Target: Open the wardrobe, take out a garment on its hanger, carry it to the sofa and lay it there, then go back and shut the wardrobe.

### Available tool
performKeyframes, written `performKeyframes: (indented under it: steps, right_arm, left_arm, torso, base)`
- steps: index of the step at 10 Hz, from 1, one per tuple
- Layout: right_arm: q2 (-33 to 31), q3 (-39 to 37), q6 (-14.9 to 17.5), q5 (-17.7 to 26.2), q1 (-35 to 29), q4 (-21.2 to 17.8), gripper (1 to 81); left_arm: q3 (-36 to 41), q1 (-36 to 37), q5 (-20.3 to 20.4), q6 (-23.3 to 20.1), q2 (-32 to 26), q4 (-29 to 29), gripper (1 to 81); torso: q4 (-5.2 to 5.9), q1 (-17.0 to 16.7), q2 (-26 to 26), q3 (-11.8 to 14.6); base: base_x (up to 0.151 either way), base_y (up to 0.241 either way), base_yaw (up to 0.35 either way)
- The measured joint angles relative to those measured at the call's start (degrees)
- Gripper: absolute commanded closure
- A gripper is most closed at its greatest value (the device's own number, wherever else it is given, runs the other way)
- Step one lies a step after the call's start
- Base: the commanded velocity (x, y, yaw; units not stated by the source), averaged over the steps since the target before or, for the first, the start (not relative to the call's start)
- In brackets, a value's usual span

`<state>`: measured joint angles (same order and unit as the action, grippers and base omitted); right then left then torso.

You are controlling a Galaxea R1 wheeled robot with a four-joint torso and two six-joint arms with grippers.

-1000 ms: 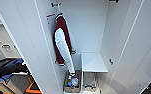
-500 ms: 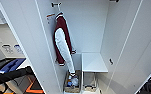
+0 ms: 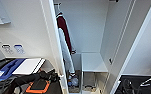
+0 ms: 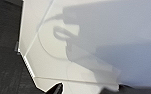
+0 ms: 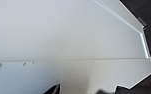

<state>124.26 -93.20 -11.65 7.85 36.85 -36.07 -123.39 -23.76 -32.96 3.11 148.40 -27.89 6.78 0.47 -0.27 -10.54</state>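
**Wardrobe open, doors flanking both wrist cameras**

The view had changed since the earlier head frames; the left door now covered part of the hanging jacket. The wardrobe (image 3: 92,37) stood open across the centre and right of the frame, its white interior bare apart from a low shelf (image 3: 93,62), a hanging jacket and baskets on the floor. A maroon jacket (image 3: 64,32) with white sleeves hung at the upper centre-left. The black garment was not inside. Each claw's opening could not be told. Closing well would probably require pushing each door panel (image 5: 66,30) squarely, clear of the hanging sleeve.
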Motion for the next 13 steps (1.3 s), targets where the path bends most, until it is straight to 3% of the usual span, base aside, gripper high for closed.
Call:
performKeyframes:
  steps: [3,5,9,13]
  right_arm:
    - [7.7,-1.8,0.0,-5.0,-0.5,-0.1,1.0]
    - [14.2,-7.8,0.0,-5.4,-1.5,-0.2,1.0]
    - [26.7,-22.5,0.0,-4.5,-5.0,-0.1,1.0]
    - [28.1,-26.0,0.3,-4.2,-3.9,0.2,1.0]
  left_arm:
    - [0.6,-4.4,-0.5,-0.3,4.0,-0.3,1.0]
    - [0.0,-10.3,-0.4,-2.3,4.1,-0.3,1.0]
    - [-0.2,-26.8,3.2,-12.0,5.5,-0.3,1.0]
    - [-0.2,-41.1,11.8,-22.0,5.9,-0.3,1.0]
  torso:
    - [0.0,0.0,0.0,0.0]
    - [0.0,0.0,0.0,0.0]
    - [0.0,0.0,0.0,0.0]
    - [0.0,0.0,0.0,0.0]
  base:
    - [0.0,0.0,0.0]
    - [0.0,0.0,0.0]
    - [0.0,0.0,0.0]
    - [0.0,0.0,0.0]
